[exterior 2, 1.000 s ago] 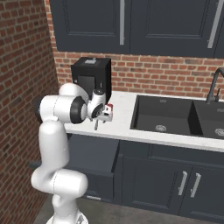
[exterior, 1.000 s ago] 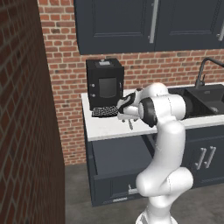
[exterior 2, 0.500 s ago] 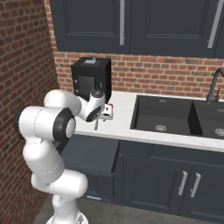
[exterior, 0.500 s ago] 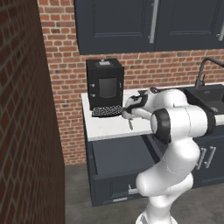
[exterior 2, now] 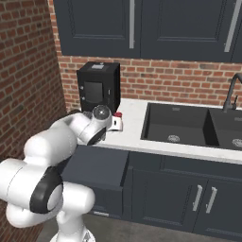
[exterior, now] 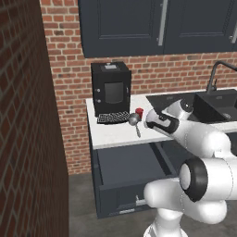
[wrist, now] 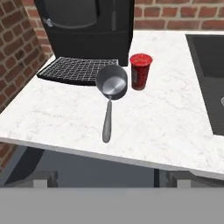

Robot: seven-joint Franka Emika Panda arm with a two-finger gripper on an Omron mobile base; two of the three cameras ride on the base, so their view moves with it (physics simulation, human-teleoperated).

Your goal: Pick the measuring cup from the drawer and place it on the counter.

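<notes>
Gripper (exterior: 149,124) is wide open w/ nothing between the fingers; it touches nothing. In the hand view it looks down at the tabletop (wrist: 175,122) from over the open drawer (exterior: 127,169), set back from the front edge.

Cup (wrist: 112,83) sits upright on the tabletop, bowl just beside the red cup (wrist: 140,71) and close to the drip grid (wrist: 76,71) of the coffee machine (exterior: 111,89). Its handle lies flat and points toward the front edge, but stops short of it. So the cup is out of the drawer and resting on the white slab; I judge the placing as done, and the step in hand is only the retreat.

To do it well:
- Keep the gripper spread, no closing near the handle.
- Pull back and up, away from the cup; don't sweep sideways, bc the handle end is the nearest part to you and a small touch can turn the cup into the red one.
- Mind the drawer below; it stands open, so don't drop the arm into it.
- Check that the cup is steady, not rocking, before you stop.
</notes>
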